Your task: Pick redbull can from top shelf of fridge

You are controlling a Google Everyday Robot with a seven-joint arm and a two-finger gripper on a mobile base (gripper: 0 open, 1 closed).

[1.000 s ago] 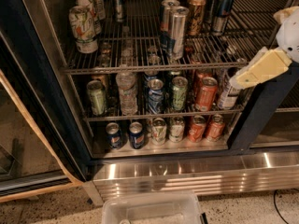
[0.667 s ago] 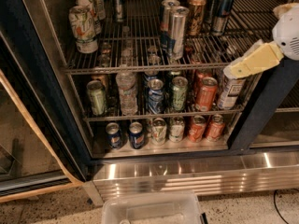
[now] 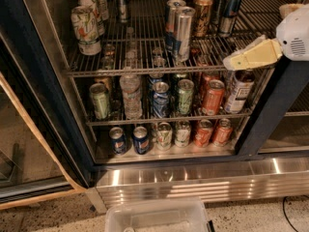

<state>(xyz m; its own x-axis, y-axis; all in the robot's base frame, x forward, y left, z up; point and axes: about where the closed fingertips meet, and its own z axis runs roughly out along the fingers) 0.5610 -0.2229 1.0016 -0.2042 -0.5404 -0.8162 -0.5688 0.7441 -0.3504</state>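
The fridge (image 3: pixel 38 81) stands open in front of me. The redbull can (image 3: pixel 231 8), slim with a blue upper part and a silver lower part, stands upright at the back right of the top shelf (image 3: pixel 145 72), a chrome wire rack. My gripper (image 3: pixel 231 62), with pale yellow fingers on a white wrist, hangs at the right end of the shelf's front rail. It points left, in front of and below the redbull can and apart from it. Two taller silver cans (image 3: pixel 182 27) and a brown-gold can (image 3: pixel 202 13) stand left of the redbull can.
Pale green cans (image 3: pixel 86 25) stand at the top shelf's left. The lower racks hold a water bottle (image 3: pixel 131 93) and several cans. The glass door (image 3: pixel 19 144) is open at left. A ribbed steel base (image 3: pixel 193 180) and a clear plastic bin (image 3: pixel 157 216) lie below.
My gripper has moved a little to the left at the same height and turned. The cans have not moved.
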